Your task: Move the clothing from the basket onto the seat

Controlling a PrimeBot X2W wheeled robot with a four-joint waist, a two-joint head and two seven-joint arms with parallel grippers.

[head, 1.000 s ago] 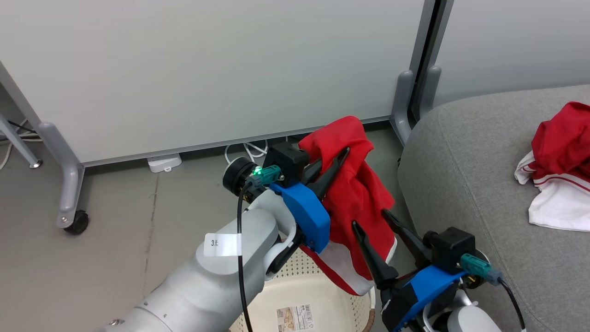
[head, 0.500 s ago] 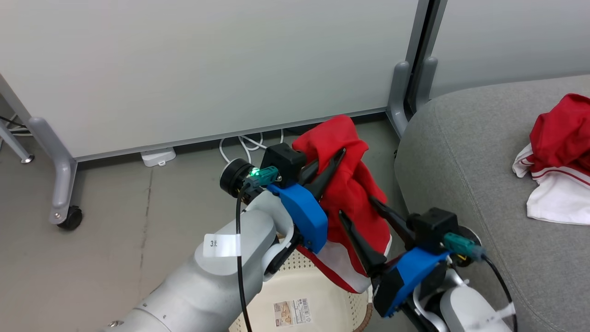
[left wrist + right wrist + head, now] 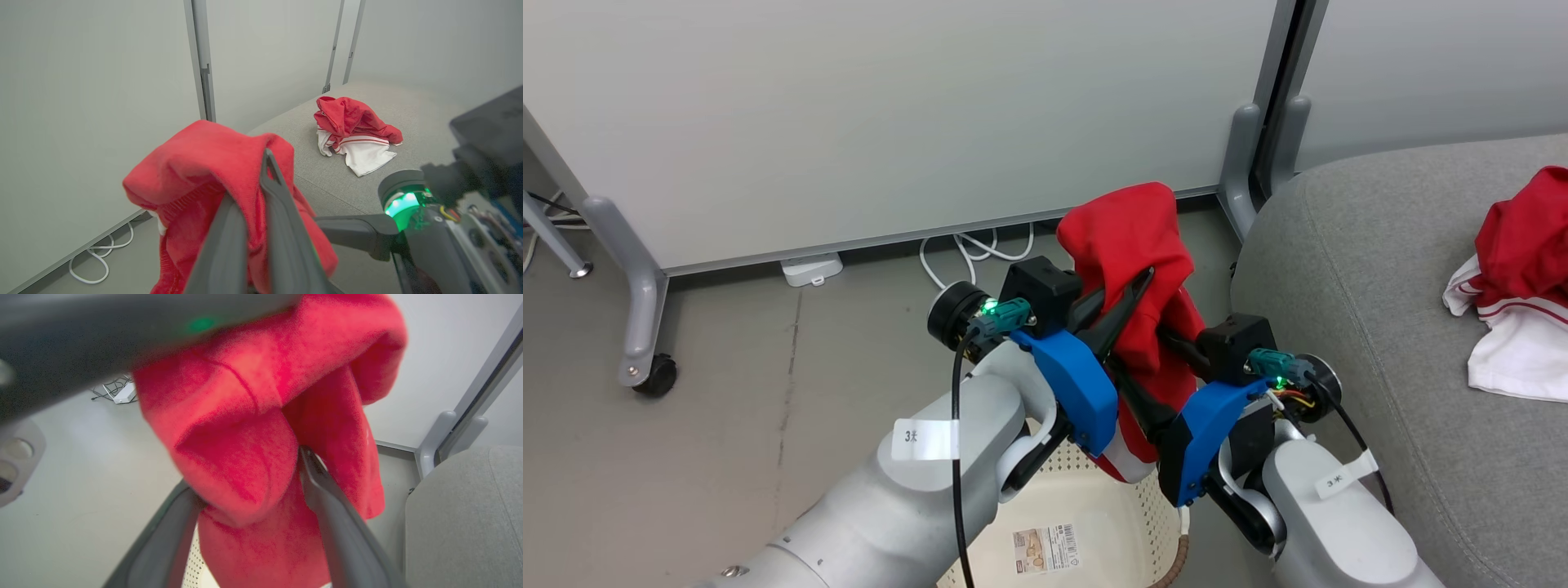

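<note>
A red piece of clothing [image 3: 1131,237] hangs above the basket [image 3: 1045,498], with my left gripper [image 3: 1143,279] shut on its upper fold. In the left wrist view the left gripper [image 3: 250,179] pinches the bunched red cloth [image 3: 196,163]. My right gripper [image 3: 1139,353] stands open just below, one finger on each side of the hanging fabric. The right wrist view has the right gripper [image 3: 245,477] spread wide with the red clothing [image 3: 261,375] between its fingers. A second red and white garment [image 3: 1519,278] lies on the grey seat [image 3: 1347,278].
White partition panels stand behind on grey legs, one with a caster [image 3: 655,377]. White cables [image 3: 968,249] and a power strip [image 3: 809,268] lie on the floor by the panels. The seat's rounded edge is right beside the basket.
My right gripper has moved left, from beside the garment's lower hem until its open fingers straddle the hanging cloth. The left gripper has kept the garment at about the same height.
</note>
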